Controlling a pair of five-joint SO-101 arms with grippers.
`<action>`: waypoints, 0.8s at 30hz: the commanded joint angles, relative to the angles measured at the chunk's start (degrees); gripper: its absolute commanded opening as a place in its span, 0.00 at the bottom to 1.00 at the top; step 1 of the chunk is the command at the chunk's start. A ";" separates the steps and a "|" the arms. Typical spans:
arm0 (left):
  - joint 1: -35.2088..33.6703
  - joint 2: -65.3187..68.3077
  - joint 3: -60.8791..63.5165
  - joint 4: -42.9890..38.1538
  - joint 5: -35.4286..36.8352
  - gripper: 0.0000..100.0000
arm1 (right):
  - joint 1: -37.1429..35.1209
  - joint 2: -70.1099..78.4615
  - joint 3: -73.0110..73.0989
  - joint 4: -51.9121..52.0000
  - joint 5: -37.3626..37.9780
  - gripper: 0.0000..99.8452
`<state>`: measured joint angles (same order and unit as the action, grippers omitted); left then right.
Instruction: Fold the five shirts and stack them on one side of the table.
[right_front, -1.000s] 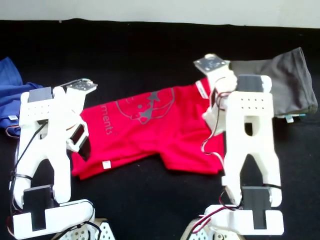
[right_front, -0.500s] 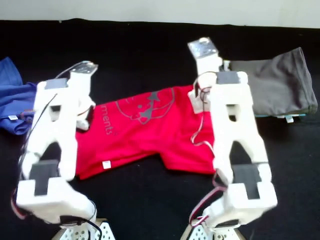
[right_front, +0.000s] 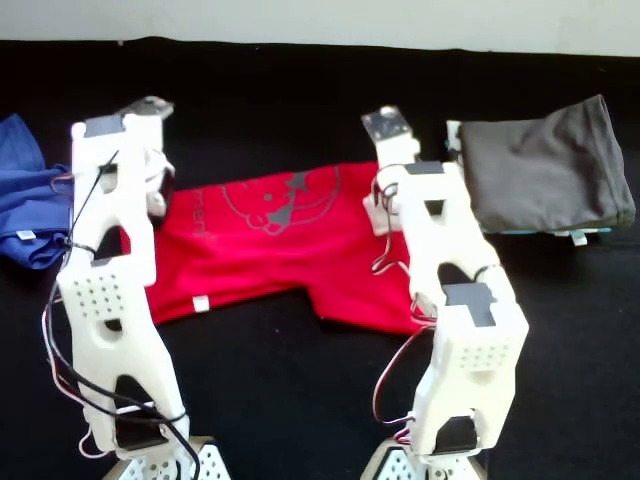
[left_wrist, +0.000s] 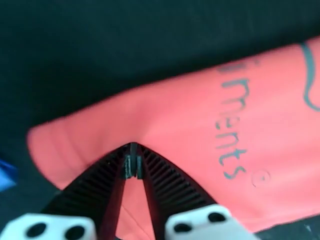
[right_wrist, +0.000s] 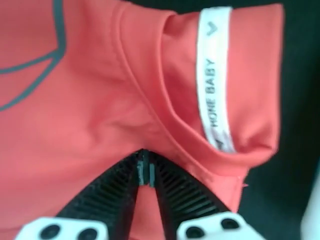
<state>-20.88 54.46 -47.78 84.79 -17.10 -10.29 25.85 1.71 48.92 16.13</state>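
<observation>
the red shirt (right_front: 270, 250) lies spread across the middle of the black table (right_front: 300, 100), collar end to the right and hem end to the left. the left gripper (left_wrist: 132, 165) is closed down to its tips on the fabric at the shirt's far left edge, just beside the printed lettering. the right gripper (right_wrist: 146, 172) is closed the same way on the cloth just below the collar, beside the white label (right_wrist: 215, 75). pressing on both ends of the shirt at once likely lets the two arms slide it flat over the table to straighten it. a grey shirt (right_front: 545, 170), already folded, sits far right, probably starting the stack. a crumpled blue shirt (right_front: 25, 215) waits at the left edge.
</observation>
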 joint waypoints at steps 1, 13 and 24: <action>-1.71 7.52 -22.64 3.25 0.09 0.01 | 0.04 -0.31 -3.30 -3.21 -0.26 0.01; -0.04 8.57 -33.63 17.85 0.62 0.01 | -0.22 -0.48 -24.04 25.36 -0.26 0.01; 0.92 -34.42 40.84 5.54 -3.87 0.01 | -0.22 -0.48 -38.73 42.24 -0.09 0.01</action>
<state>-21.05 32.22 -28.97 97.01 -19.47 -10.20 25.93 -33.71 88.48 16.13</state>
